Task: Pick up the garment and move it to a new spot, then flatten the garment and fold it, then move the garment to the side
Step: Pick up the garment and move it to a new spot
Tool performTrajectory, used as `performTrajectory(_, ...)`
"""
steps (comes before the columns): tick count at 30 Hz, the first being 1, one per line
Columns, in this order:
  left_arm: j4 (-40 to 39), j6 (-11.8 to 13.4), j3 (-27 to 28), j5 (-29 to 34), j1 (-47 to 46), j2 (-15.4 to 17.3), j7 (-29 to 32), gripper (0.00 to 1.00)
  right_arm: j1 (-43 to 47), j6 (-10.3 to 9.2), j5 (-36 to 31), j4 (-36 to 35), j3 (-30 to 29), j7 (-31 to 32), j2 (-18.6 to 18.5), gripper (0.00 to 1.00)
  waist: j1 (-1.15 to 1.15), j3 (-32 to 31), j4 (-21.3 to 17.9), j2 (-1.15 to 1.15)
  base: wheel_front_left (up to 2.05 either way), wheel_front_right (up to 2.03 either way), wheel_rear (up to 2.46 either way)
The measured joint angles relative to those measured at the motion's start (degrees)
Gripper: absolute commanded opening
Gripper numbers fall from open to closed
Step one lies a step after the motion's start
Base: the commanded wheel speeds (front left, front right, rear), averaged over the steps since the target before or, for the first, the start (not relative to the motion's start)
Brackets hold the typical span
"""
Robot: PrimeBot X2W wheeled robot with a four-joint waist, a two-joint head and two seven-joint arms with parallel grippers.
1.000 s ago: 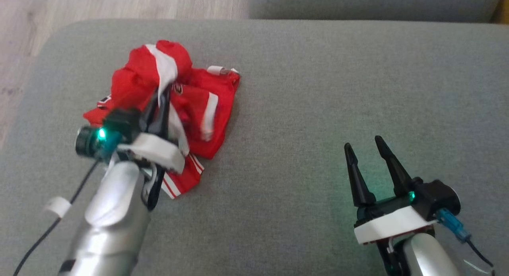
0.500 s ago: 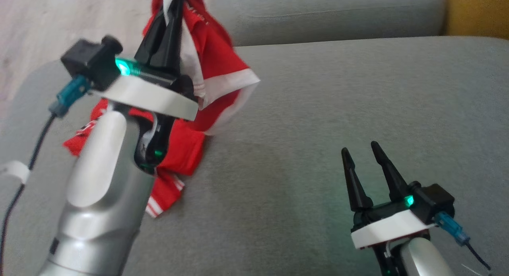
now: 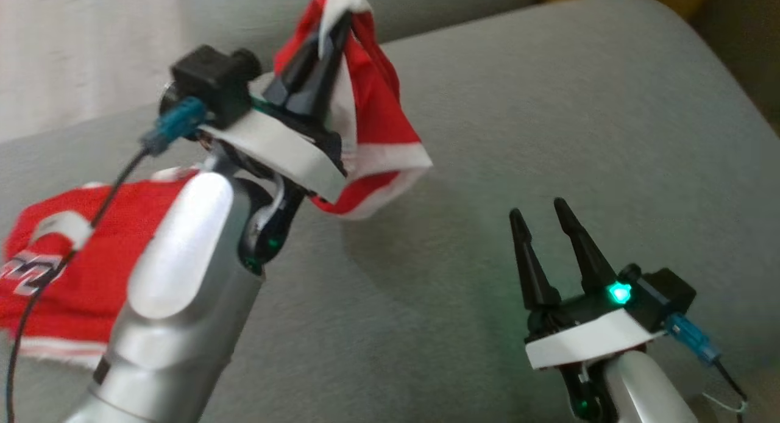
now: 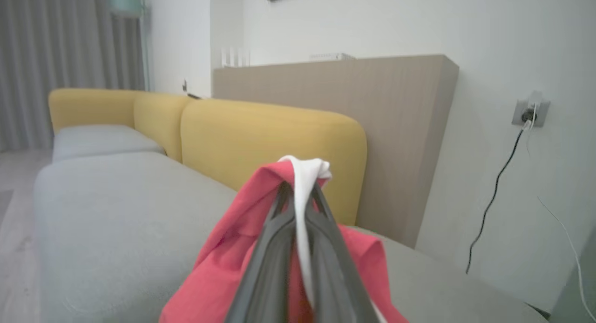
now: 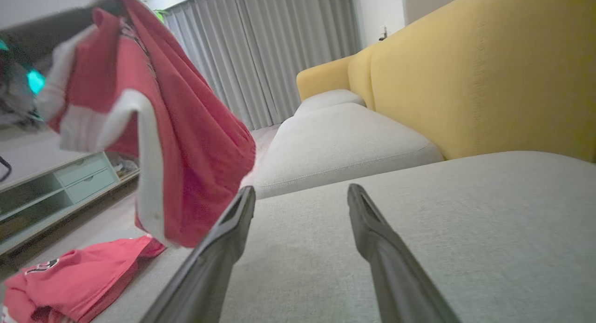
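Observation:
The garment [image 3: 381, 130] is red with white trim, and it hangs lifted above the grey sofa seat [image 3: 548, 118]. My left gripper [image 3: 338, 24] is shut on its white-edged top, the fabric draping down past the fingers [image 4: 298, 230]. Another red garment [image 3: 67, 270] lies on the cushion at the left, with a printed patch showing. In the right wrist view the hanging garment [image 5: 177, 141] sways at the upper left and the other garment [image 5: 79, 276] lies on the seat. My right gripper [image 3: 537, 208] stands open at the lower right, nothing between its fingers [image 5: 223, 239].
A yellow sofa back [image 4: 270, 146] runs behind the grey cushions. A wooden panel [image 4: 372, 99] and a wall socket with a cable [image 4: 528, 113] stand beyond it. Grey curtains [image 5: 260, 53] and a low shelf unit [image 5: 60, 183] lie across the room.
My left gripper has lifted the garment off the cushion and carried it up and rightward, while the head view has turned. The right gripper has stayed open in place.

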Motion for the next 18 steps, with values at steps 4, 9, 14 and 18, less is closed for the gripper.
performTrajectory(4, 4.3, 0.0, -2.5, 2.2, -0.1, 0.4, 0.5, 0.03, -0.9, 0.00, 1.3, -1.4, 1.5, 0.0, 0.0, 1.00, 0.00, 1.4, -4.9, 0.00, 0.00, 0.00, 0.00)
performTrajectory(9, 11.7, -0.2, -5.4, 5.0, -2.8, 0.3, -5.1, 1.00, -1.0, 0.00, 1.9, -2.0, 3.2, 0.0, 0.0, 1.00, 0.00, 3.2, -10.1, 0.00, 0.00, 0.00, 0.00)
performTrajectory(14, 17.7, -0.6, -5.3, 4.7, -7.8, -2.1, -12.3, 1.00, -1.0, 0.00, 1.9, -2.3, 3.3, 0.0, 0.0, 1.00, 0.01, 4.7, -12.9, 0.00, 0.00, 0.00, 0.00)
performTrajectory(18, 19.1, -0.6, -5.7, 3.8, -8.6, -3.2, -16.9, 1.00, -0.9, 0.00, 1.8, -2.2, 2.4, 0.0, 0.0, 1.00, 0.00, 4.7, -11.4, 0.00, 0.00, 0.00, 0.00)
